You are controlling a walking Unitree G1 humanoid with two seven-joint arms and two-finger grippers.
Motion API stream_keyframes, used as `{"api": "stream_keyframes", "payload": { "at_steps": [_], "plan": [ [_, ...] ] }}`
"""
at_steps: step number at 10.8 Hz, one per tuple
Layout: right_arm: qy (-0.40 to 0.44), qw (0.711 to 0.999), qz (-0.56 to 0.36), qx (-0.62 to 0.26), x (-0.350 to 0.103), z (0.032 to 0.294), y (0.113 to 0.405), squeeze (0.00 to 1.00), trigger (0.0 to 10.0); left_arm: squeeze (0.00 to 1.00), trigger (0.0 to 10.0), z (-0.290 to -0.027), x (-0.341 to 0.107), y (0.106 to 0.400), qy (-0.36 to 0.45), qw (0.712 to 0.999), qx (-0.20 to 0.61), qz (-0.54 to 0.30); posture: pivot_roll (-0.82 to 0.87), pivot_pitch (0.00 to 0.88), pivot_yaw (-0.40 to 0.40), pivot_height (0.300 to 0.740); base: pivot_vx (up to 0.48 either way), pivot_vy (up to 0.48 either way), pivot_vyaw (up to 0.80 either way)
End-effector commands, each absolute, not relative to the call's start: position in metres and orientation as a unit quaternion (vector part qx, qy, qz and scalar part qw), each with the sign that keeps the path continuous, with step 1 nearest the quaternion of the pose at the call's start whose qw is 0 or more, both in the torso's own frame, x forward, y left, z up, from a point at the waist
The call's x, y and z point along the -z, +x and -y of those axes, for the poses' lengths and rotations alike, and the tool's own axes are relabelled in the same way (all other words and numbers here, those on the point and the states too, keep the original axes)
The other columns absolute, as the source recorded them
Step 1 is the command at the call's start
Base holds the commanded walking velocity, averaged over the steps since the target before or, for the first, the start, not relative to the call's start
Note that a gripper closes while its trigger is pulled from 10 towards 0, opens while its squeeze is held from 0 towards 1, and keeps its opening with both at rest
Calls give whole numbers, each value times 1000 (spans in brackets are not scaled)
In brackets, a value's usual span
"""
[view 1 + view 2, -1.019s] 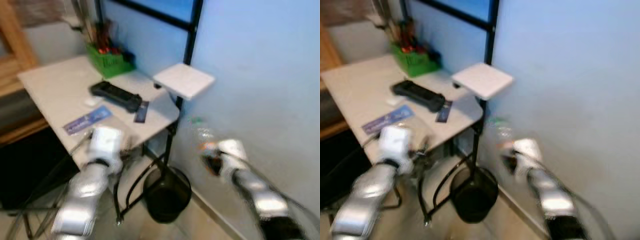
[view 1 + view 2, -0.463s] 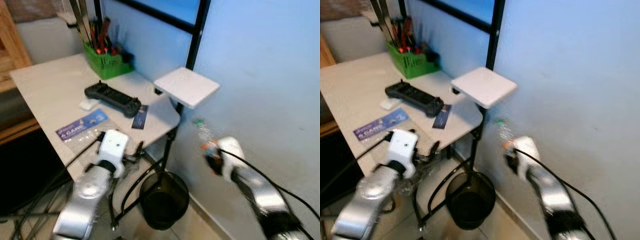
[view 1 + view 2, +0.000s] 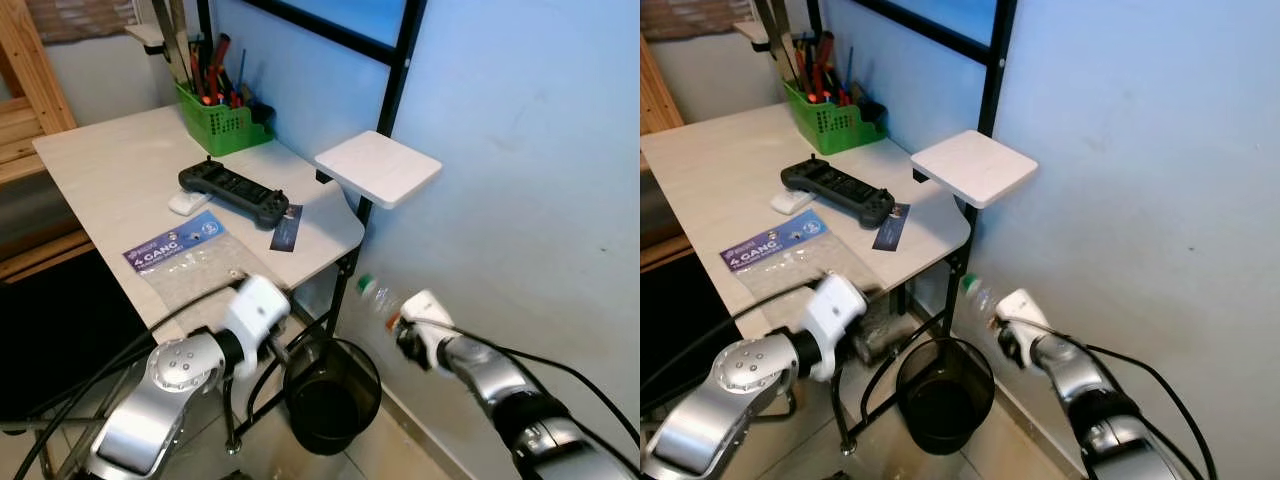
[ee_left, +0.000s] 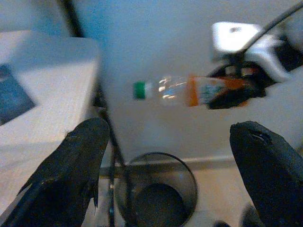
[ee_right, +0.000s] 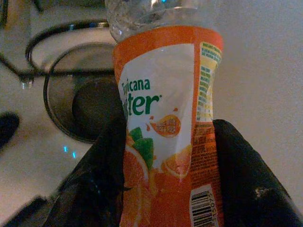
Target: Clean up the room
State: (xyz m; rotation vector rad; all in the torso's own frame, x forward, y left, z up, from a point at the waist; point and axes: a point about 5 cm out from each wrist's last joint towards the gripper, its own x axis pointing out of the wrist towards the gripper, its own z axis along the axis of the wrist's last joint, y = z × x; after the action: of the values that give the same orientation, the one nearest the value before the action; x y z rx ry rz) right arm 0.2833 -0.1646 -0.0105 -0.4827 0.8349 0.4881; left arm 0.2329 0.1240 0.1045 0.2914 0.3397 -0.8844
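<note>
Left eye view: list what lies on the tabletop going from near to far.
Blue packet → dark card → white block → black controller → green basket of tools.

We see a clear, glossy plastic bottle (image 5: 165,118) with a paper-like orange label, and a glossy, see-through dark bin (image 3: 332,393).
</note>
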Motion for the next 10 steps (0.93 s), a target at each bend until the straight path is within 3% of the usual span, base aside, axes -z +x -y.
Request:
{"api": "stream_keyframes", "payload": {
  "at_steps": [1, 5, 7, 10],
  "plan": [
    [-270, 842, -397, -247, 11, 161, 285, 0, 10000, 0, 10000, -119, -110, 231, 148, 863, 454, -168, 100, 0, -64, 740, 0, 0, 0],
    [-284, 823, -419, -259, 26, 138, 276, 0, 10000, 0, 10000, -117, -110, 220, 149, 846, 476, -190, 111, 0, -76, 740, 0, 0, 0],
    [-190, 853, -420, -246, 29, 117, 272, 0, 10000, 0, 10000, -119, -110, 208, 158, 843, 472, -203, 122, 0, -98, 740, 0, 0, 0],
    [-123, 871, -423, -218, 32, 107, 269, 0, 10000, 0, 10000, -120, -114, 197, 159, 847, 465, -204, 132, 8, -104, 740, 0, 0, 0]
  ]
}}
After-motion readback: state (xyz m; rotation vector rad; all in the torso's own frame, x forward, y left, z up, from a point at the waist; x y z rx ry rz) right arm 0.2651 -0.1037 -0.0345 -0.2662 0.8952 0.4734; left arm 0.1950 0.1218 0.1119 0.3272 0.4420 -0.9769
